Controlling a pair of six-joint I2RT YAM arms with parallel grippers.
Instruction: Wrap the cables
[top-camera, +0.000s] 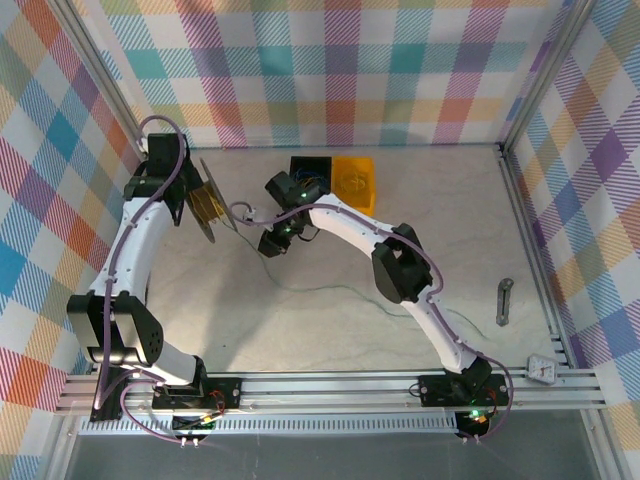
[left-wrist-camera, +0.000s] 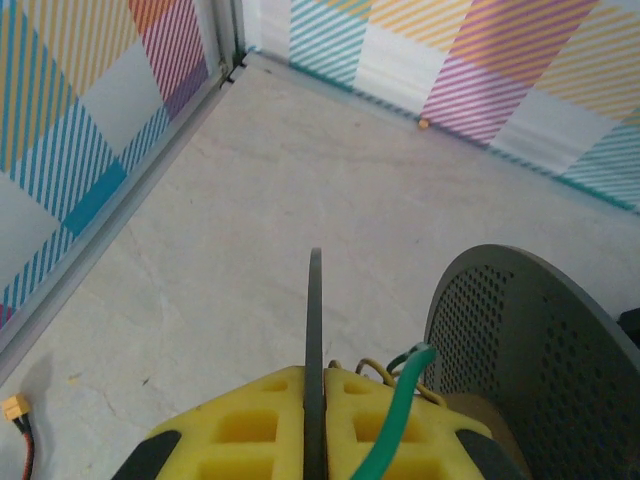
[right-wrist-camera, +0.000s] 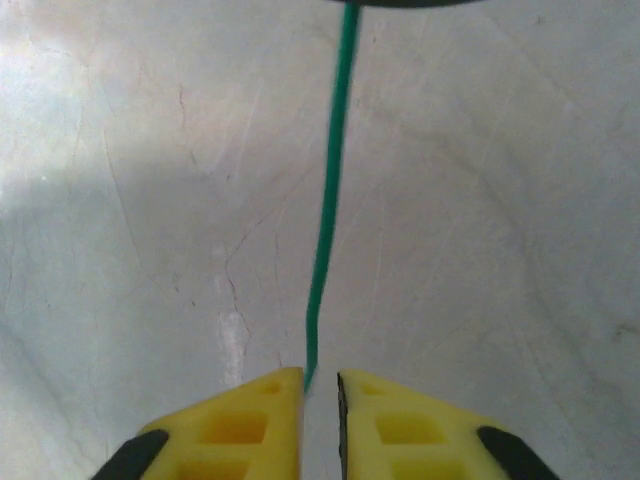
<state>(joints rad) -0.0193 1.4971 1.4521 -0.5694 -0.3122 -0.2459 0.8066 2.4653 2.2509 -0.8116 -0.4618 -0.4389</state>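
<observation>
1. The left gripper (left-wrist-camera: 315, 378) has its ribbed yellow fingers pressed flat on either side of one thin, dark flange of a spool (left-wrist-camera: 540, 340), with no gap left. The flange stands edge-on between them.
2. The spool's other flange is a round grey disc pierced with rows of small holes. It stands just to the right of the fingers in the left wrist view.
3. In the top view the spool is held above the far-left part of the tabletop (top-camera: 300, 340), a pale, marbled, matt surface.
4. Loops of thin yellow wire (left-wrist-camera: 372, 368) lie on the core between the two flanges.
5. A green cable (right-wrist-camera: 333, 200), thin and smooth, rises off that core past the left fingertips.
6. The right gripper (right-wrist-camera: 320, 380) hangs over the middle of the tabletop. Its yellow fingers are parted by a narrow slot, wider than the cable.
7. The green cable runs straight down into that slot and lies against the inner tip of one finger. I cannot tell whether it is pinched.
8. In the top view a hair-thin line trails across the tabletop toward the near edge.
9. A box, half black and half orange (top-camera: 355, 180), sits against the far edge, near its middle.
10. A short grey metal bar (top-camera: 505, 300) lies near the right edge.
11. A small white dial (top-camera: 543, 370) sits at the near-right corner.
12. An orange plug (left-wrist-camera: 14, 405) on a red lead lies by the left edge.
</observation>
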